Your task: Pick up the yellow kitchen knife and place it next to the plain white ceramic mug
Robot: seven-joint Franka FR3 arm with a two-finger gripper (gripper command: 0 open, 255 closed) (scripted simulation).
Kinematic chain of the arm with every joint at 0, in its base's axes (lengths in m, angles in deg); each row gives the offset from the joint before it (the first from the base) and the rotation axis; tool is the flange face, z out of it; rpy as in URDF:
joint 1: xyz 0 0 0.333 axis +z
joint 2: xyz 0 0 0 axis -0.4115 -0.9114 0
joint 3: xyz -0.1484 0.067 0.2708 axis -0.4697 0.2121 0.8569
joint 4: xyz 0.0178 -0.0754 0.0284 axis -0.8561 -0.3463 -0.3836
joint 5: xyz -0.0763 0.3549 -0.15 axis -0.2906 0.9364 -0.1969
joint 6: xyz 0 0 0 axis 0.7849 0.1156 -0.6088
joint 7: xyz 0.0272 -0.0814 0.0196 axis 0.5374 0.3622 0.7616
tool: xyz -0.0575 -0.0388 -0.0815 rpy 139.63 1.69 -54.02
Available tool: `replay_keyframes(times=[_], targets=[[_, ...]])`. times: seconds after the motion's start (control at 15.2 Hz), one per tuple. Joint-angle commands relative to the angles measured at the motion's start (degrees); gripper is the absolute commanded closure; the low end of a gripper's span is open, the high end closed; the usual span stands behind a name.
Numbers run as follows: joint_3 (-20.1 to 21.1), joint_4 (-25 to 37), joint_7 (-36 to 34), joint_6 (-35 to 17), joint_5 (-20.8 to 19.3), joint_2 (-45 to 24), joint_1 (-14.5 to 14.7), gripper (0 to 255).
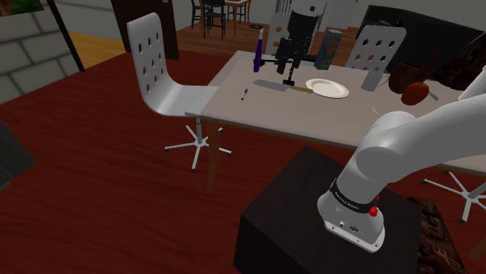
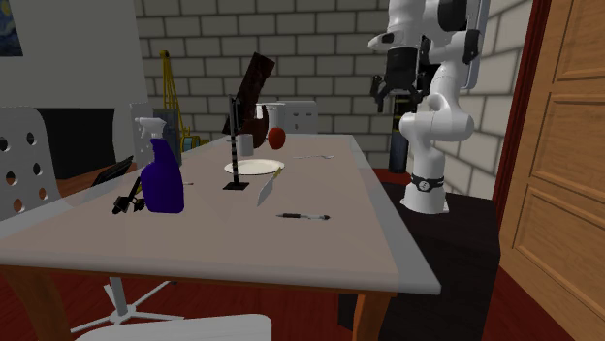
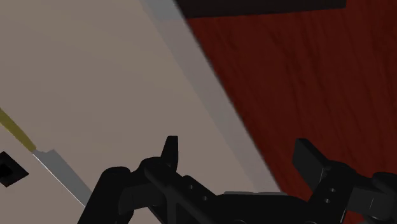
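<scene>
The black fingers (image 3: 170,151) hang spread and empty over the edge of the grey desk (image 3: 95,63), so the reach is in hand: next, I judge, they must shift above the grey-bladed, yellow-handled kitchen knife (image 3: 58,169), which lies flat beside the round white plate (image 1: 327,88) and short of the pale grey mug (image 1: 372,80), and clear the thin black upright stand (image 2: 233,145) just beside it.
</scene>
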Motion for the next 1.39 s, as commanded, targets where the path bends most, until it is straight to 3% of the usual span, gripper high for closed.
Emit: replay_keyframes(times=[0.0,0.73,1.06,1.32], targets=[[-2.64,-0.76,4.26,-2.4,-1.44,-1.71,-0.29,0],[-17.09,3.54,27.48,-13.59,-5.09,-17.4,-0.35,0],[-23.09,9.11,39.18,-17.88,-2.35,-27.87,0.65,0],[-26.73,15.16,49.49,-20.19,2.66,-37.63,0.82,0]])
